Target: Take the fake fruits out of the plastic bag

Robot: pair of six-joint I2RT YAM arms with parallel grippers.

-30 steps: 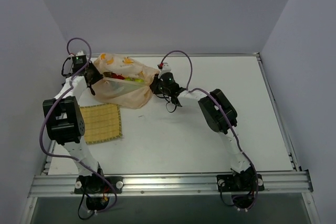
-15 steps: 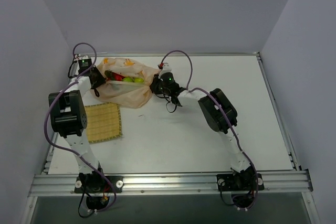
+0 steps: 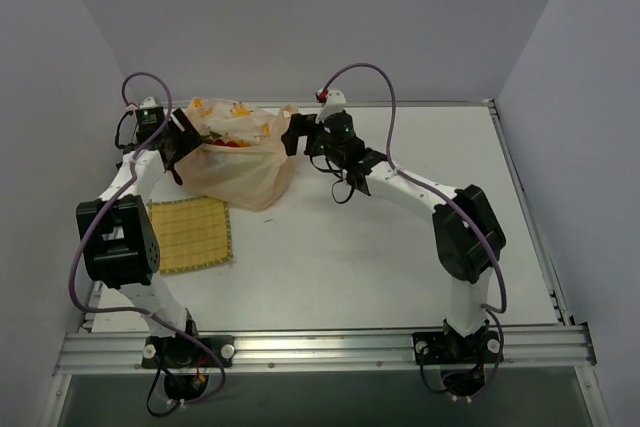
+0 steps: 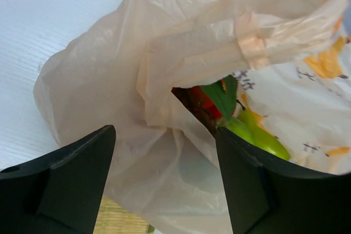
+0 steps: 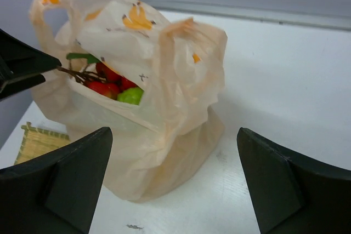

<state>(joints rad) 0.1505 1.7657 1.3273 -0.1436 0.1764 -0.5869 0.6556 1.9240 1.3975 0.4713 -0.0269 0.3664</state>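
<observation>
From above, the plastic bag (image 3: 245, 162) stands near the far left corner of the table (image 3: 420, 247), its mouth turned up and the fake fruits (image 3: 228, 143) showing as red and green inside. The left tool (image 3: 183, 140) is at the bag's left edge and the right tool (image 3: 296, 134) at its right edge. A yellow mat (image 3: 190, 234) lies just in front of the bag, by the table's left edge, while the whole right half of the table is bare. In the left wrist view, the left tool (image 4: 164, 132) has its jaws set wide apart, gripping nothing. The crumpled bag (image 4: 98, 69) fills the space ahead of them, and a gap in its folds shows the fruits (image 4: 258, 135), green beside red. The right wrist view shows the right tool (image 5: 174, 132) with its jaws spread wide too, short of the bag (image 5: 181, 75). The fruits (image 5: 118, 89) sit below the bag's rim, and bare table (image 5: 285, 80) stretches to the right.
</observation>
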